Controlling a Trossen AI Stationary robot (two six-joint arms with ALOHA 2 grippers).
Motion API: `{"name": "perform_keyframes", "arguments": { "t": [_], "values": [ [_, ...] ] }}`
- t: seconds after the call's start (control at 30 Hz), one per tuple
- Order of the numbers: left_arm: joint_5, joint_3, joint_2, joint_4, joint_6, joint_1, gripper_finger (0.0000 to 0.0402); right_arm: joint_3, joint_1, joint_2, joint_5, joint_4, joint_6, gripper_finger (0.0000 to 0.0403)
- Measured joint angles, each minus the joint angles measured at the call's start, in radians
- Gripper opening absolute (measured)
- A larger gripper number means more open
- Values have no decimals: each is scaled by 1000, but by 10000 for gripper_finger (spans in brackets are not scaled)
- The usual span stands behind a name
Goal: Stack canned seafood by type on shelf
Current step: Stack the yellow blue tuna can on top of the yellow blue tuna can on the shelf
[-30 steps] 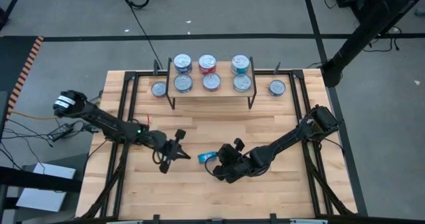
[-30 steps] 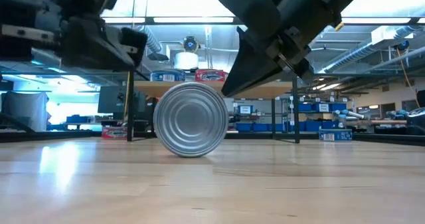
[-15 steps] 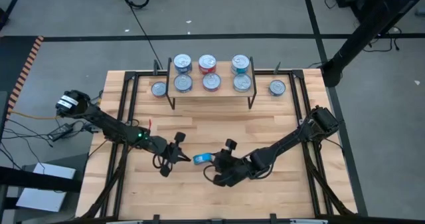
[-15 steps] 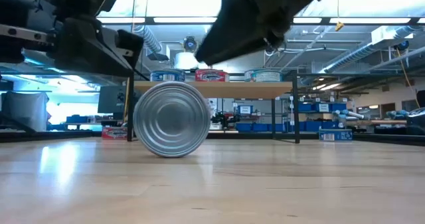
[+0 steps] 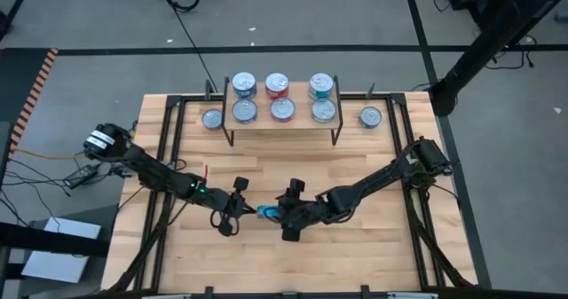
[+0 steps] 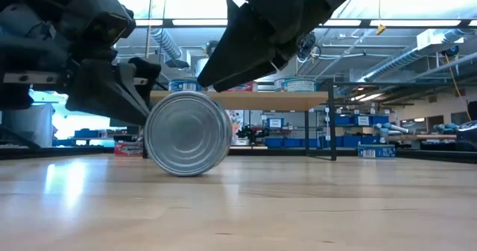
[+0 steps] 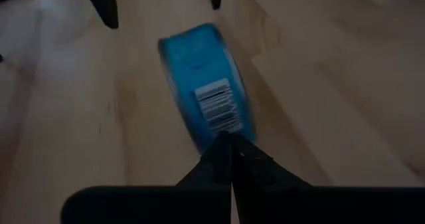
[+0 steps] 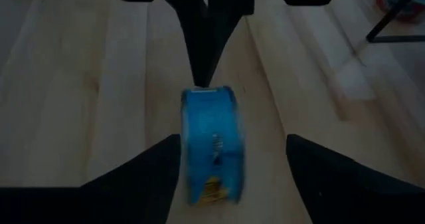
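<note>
A: What's hard to make out here?

B: From above, the blue-labelled tin (image 5: 269,213) on the tabletop (image 5: 355,170) is mostly covered by the two grippers meeting over it; only a sliver of blue shows. The low view gives its ribbed silver end (image 6: 187,133), so it stands on its edge, not flat.

A: Any label you can read?

B: The left wrist view shows a white barcode patch on the blue side (image 7: 204,108), but no words come through. The right wrist view has some yellowish print low on the label (image 8: 209,149), too smeared to read.

A: And the grippers?

B: The left gripper (image 7: 230,159) has its fingers pressed together, the tips touching the tin's rim. The right gripper (image 8: 229,159) is spread, one finger on either side of the tin without gripping it. In that view the left gripper's closed tips (image 8: 202,58) touch the tin's far side.

A: Where's the rest?

B: Six tins (image 5: 281,97) sit on the shelf (image 5: 282,124) in two rows at the table's far end. One more tin (image 5: 211,119) sits on the table to its left, another (image 5: 370,117) to its right. The low view shows blue, red and teal labels up there.
</note>
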Motion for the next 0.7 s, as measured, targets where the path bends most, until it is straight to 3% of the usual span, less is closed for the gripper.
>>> {"name": "perform_keyframes", "arguments": {
  "t": [0.3,0.5,0.7],
  "values": [
    [-33,0,14,38,14,0,1,0,-13,1,-63,1,24,300],
    [-33,0,14,52,11,0,1,0,-6,1,-81,-2,177,288],
    [-33,0,14,52,11,0,1,-1,8,1,-33,-66,196,269]
  ]
}}
